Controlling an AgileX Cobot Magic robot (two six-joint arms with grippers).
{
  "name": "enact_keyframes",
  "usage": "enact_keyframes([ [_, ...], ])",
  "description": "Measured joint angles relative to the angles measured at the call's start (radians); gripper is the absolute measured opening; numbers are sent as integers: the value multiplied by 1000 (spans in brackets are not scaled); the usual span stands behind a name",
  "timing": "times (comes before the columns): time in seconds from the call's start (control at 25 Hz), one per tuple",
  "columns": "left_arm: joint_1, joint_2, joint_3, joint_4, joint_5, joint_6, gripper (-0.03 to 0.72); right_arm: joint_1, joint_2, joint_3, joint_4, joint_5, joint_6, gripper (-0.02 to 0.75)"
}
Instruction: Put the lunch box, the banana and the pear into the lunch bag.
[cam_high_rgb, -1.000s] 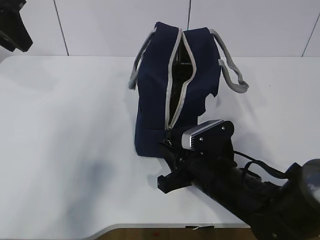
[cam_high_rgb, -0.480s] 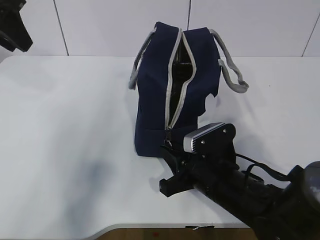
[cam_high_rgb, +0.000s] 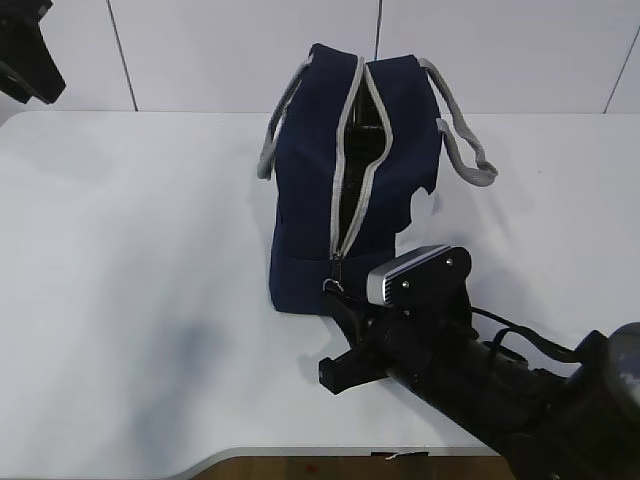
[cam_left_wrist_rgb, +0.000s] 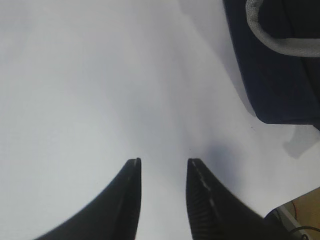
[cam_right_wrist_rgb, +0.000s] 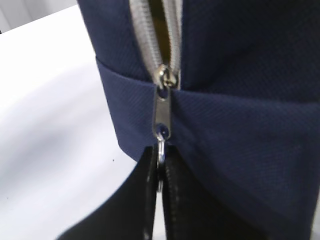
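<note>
The navy lunch bag (cam_high_rgb: 310, 200) stands mid-table with its grey zipper (cam_high_rgb: 352, 160) parted along the top and down the near end. My right gripper (cam_right_wrist_rgb: 161, 156) is shut on the small metal ring of the zipper pull (cam_right_wrist_rgb: 162, 112) at the bag's near lower end; it also shows in the exterior view (cam_high_rgb: 335, 296). My left gripper (cam_left_wrist_rgb: 162, 162) is open and empty above bare table, left of the bag (cam_left_wrist_rgb: 272, 80). The lunch box, banana and pear are out of view; a yellowish strip shows in the zipper gap (cam_right_wrist_rgb: 161, 25), and I cannot tell what it is.
The bag's grey strap handles hang on both sides (cam_high_rgb: 462, 140) (cam_high_rgb: 272, 135). The white table (cam_high_rgb: 130, 250) runs wide to the left of the bag; its front edge (cam_high_rgb: 250, 455) lies close under my right arm. My left arm (cam_high_rgb: 25, 50) is at the far left corner.
My right gripper closed on the zipper pull, staying essentially in place. The bag and left arm have not moved.
</note>
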Motion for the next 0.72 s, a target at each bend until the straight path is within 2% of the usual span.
enact_keyframes([
  [0.16, 0, 0, 0, 0, 0, 0, 237, 0, 0, 0, 0, 0, 0, 6],
  [0.72, 0, 0, 0, -38, 0, 0, 237, 0, -102, 42, -17, 19, 0, 6],
])
